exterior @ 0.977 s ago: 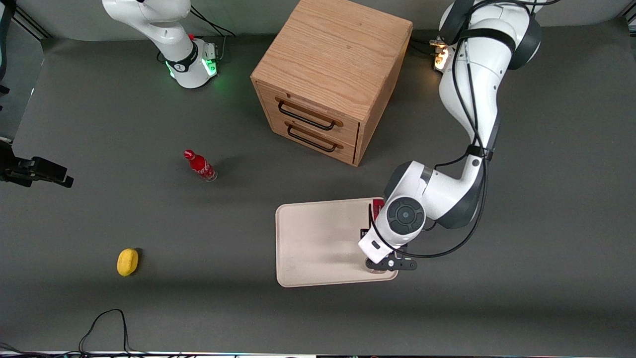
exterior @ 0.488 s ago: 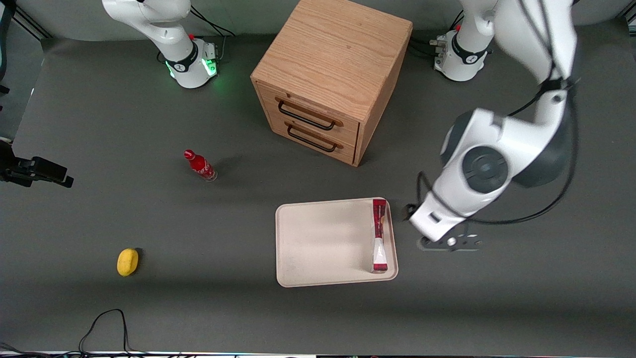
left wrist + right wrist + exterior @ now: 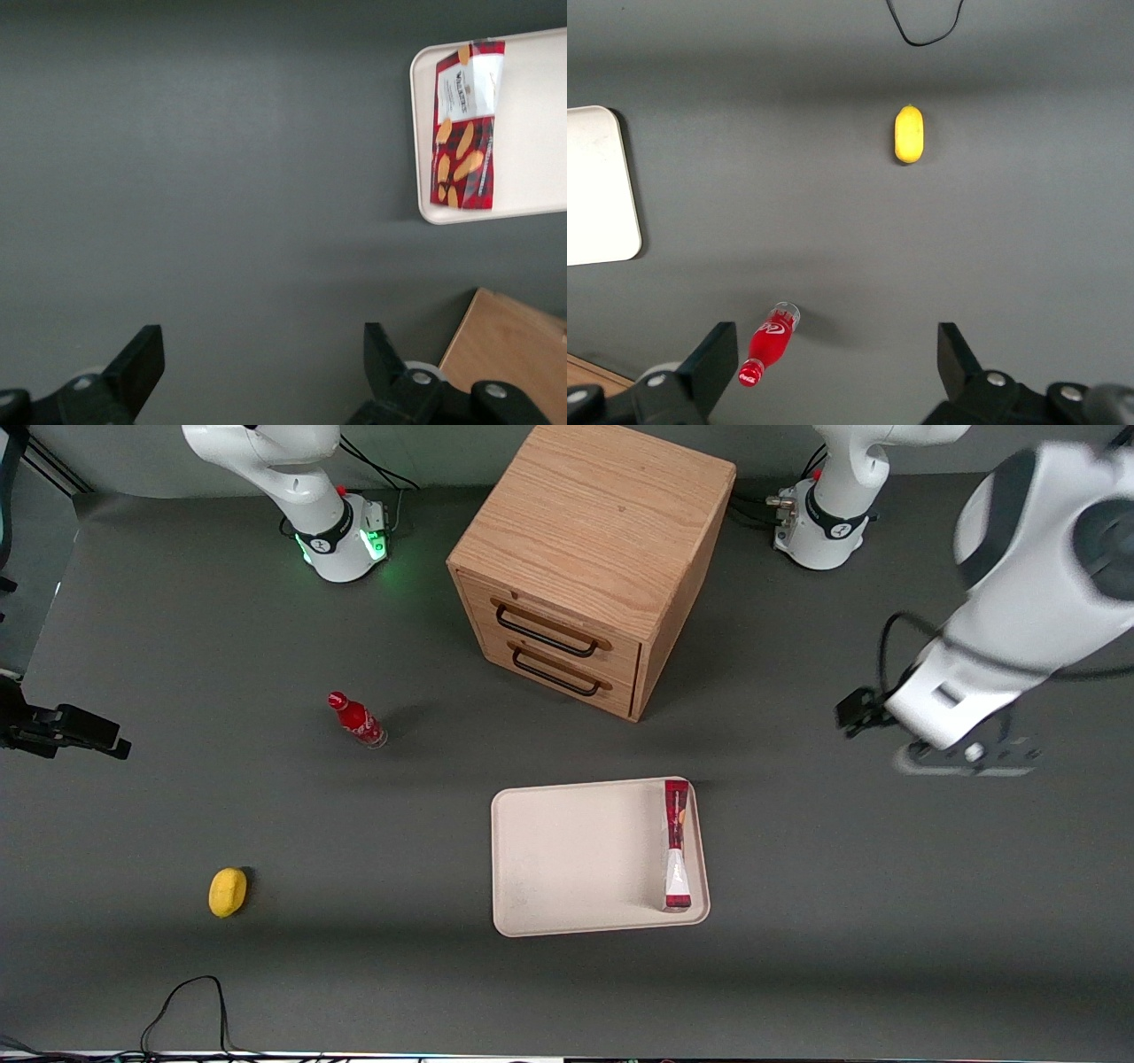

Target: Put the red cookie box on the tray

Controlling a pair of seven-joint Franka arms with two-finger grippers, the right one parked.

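Red cookie box [image 3: 677, 845]: lying flat on the tray [image 3: 567, 859], along the short edge nearest the working arm; white band with unreadable print. Gripper [image 3: 257, 376]: raised over bare table, well apart, jaws open, holding nothing. Nearby: wooden drawer cabinet [image 3: 585, 558], red bottle [image 3: 356, 719], yellow lemon [image 3: 228, 891].

Red cookie box [image 3: 466, 124] on tray [image 3: 532, 133]: white band carries dark print, too small to read. Red bottle [image 3: 769, 343] on bench: white script logo, not legible. Pincer [image 3: 257, 363] above bare bench, fingers spread apart, no markings readable.
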